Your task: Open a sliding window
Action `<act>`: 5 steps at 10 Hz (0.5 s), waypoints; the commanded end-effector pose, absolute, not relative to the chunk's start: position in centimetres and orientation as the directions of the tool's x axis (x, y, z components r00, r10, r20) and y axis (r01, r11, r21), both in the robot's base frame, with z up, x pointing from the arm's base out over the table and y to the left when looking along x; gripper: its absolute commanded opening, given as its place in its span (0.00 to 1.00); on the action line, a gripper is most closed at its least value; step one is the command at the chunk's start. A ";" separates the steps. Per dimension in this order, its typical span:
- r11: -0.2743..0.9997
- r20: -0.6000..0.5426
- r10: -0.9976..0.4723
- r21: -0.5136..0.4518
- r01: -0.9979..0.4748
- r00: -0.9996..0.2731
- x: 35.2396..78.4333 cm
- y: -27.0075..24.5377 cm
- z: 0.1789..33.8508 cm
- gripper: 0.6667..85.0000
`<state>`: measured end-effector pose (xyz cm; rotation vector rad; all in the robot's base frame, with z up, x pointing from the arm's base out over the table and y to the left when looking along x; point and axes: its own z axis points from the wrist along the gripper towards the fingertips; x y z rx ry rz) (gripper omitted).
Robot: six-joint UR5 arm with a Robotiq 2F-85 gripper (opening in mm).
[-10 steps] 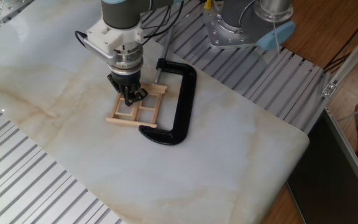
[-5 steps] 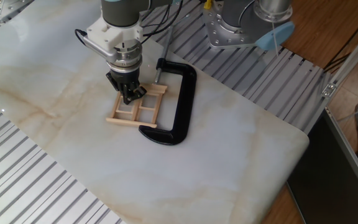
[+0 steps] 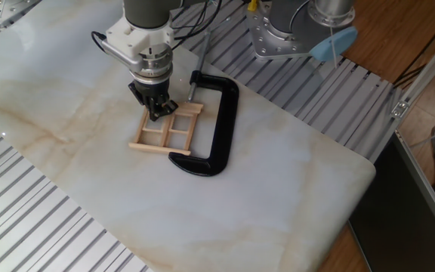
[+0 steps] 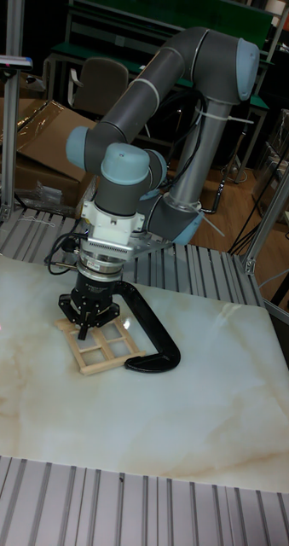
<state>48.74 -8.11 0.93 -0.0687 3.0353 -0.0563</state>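
Observation:
The sliding window is a small pale-wood frame with crossbars, lying flat on the marble tabletop. In the tall fixed view the window lies just below the wrist. My gripper points straight down over the window's far-left end, and its black fingers are drawn together into a narrow tip. The tip of the gripper sits at or on the wood there. Whether a stick is pinched between the fingers is hidden.
A black metal C-clamp lies against the window's right side, with its screw rod pointing to the back. In the tall view the clamp curves around the window's right corner. Ribbed metal strips border the marble slab.
The gripper has shifted a little toward the far left along the window, uncovering more of the panes. The outer frame and the clamp have stayed put.

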 end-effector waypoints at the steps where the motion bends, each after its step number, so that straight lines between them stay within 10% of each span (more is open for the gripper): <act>1: 0.998 -0.114 -0.056 -0.034 -0.052 -0.992 48.3 -9.0 0.6 0.00; 5: 0.998 -0.098 -0.047 -0.045 -0.043 -0.994 47.8 -9.0 1.0 0.00</act>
